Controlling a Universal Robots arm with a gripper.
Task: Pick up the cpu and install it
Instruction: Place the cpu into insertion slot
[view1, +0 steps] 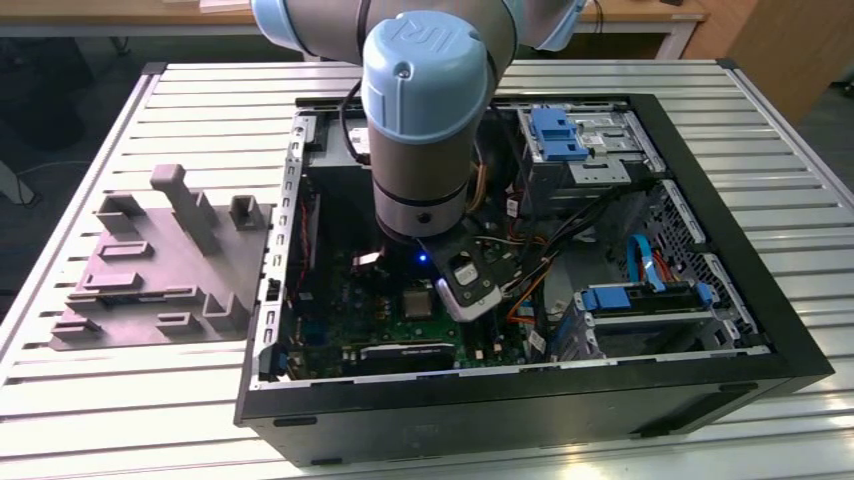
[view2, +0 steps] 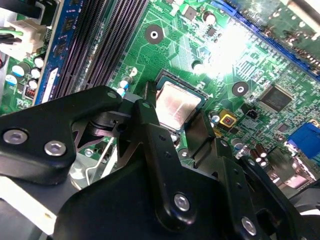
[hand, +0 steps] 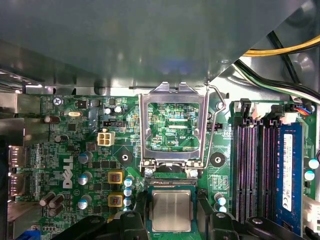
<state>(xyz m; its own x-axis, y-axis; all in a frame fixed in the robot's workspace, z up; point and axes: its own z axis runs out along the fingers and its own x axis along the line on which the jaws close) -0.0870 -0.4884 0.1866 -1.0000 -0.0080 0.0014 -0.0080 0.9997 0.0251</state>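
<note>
Straddling the cpu (hand: 171, 210), the black jaws are closed on the chip, one on each of two opposite edges. In the first wrist view a jaw shows close against each side of the chip, and they are pinching it. The cpu lies flat with its silvery-grey top up, inside the dark frame of the socket (view2: 181, 80) on the green motherboard (hand: 75, 150). The metal load plate (hand: 173, 125) stands swung open just beside the socket, with its thin wire lever (hand: 212, 130) along one side. A bank of dark memory slots (hand: 250, 170) runs near the socket, and a blue memory module (hand: 290, 170) sits in the outermost of them. White lettering is printed on the motherboard and the module carries a pale label. In the exterior view the robot arm (view1: 427, 120) reaches down into the open computer case (view1: 787, 350), its wrist low over the motherboard side, about nine o'clock from the case's centre. A small blue light (view1: 422, 258) glows at the wrist. At the exterior view's left, about nine o'clock from the case, a grey moulded tray (view1: 147, 270) with raised blocks lies on the slatted counter (view1: 134, 420), well apart from the arm.
</note>
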